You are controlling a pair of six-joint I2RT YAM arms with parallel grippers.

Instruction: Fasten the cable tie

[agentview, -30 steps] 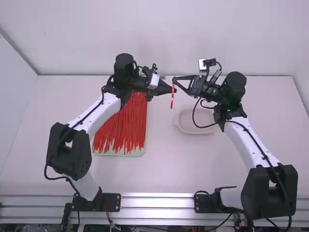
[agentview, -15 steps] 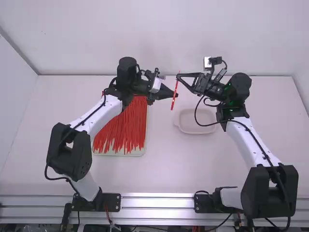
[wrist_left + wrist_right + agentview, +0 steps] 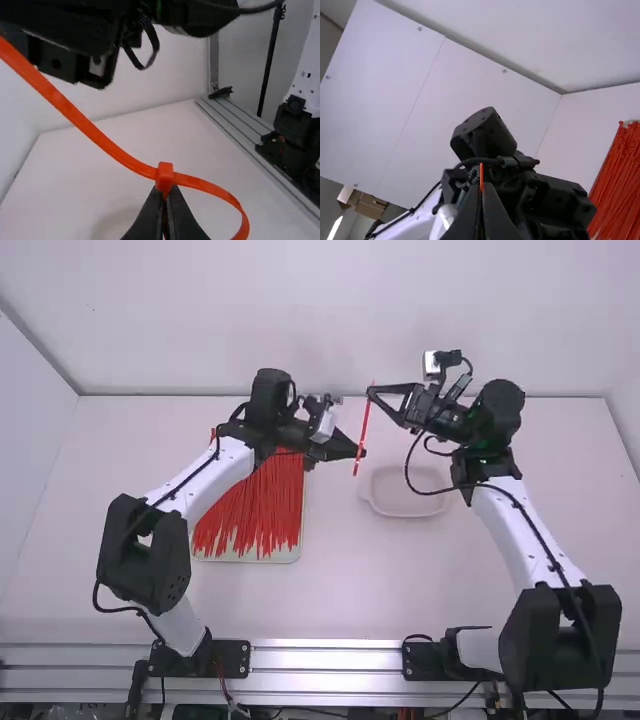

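Holding cable tie (image 3: 361, 436) aloft over worktop (image 3: 400, 570), threaded into a loop. Clamped at head by left fingers (image 3: 152, 217), at tail by right fingers (image 3: 490, 217). Beware tail slipping from grip under off-axis pull, leaving loop slack.

Red cable tie (image 3: 362, 430) held nearly upright in the air above the white table (image 3: 400, 580). Gripped at its top end by the right gripper (image 3: 372, 392), reaching in from the right. Met lower down by the left gripper (image 3: 356, 449), seemingly pinched on it, though too small to tell for sure. Just beyond its lower tip, a shallow white dish (image 3: 400, 502). Under the left arm, a fan of spare ties (image 3: 255, 505) spread on a pale mat (image 3: 288, 556).
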